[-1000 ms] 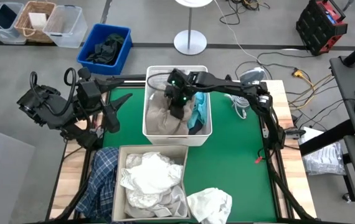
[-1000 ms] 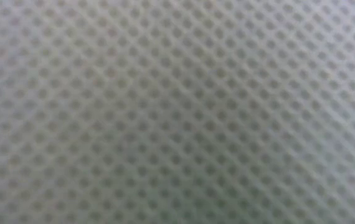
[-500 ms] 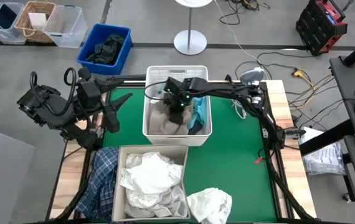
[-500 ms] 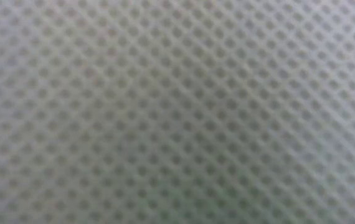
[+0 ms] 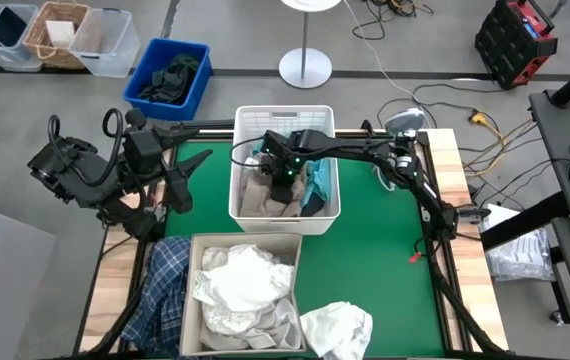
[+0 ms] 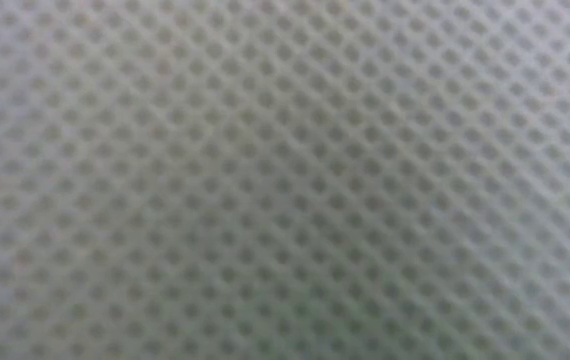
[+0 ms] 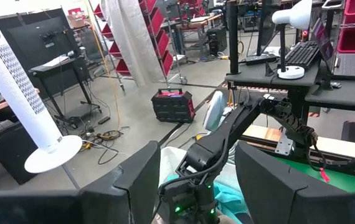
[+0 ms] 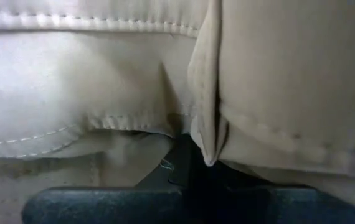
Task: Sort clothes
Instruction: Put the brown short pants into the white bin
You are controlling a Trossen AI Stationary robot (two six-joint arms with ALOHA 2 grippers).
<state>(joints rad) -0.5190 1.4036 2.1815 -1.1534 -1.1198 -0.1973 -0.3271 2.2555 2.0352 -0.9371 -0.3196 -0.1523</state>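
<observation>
my right pincer (image 5: 277, 176) is shut on the beige garment (image 5: 265, 198) in the white basket (image 5: 240, 205); i'd lift straight up, then swing toward six o'clock

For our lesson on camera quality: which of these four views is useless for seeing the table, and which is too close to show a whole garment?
Low view: filled by a blurred dotted weave pressed near the lens, no table visible. Right wrist view: so close that only seams of the beige garment show. High view: evenly lit and clear.
</observation>
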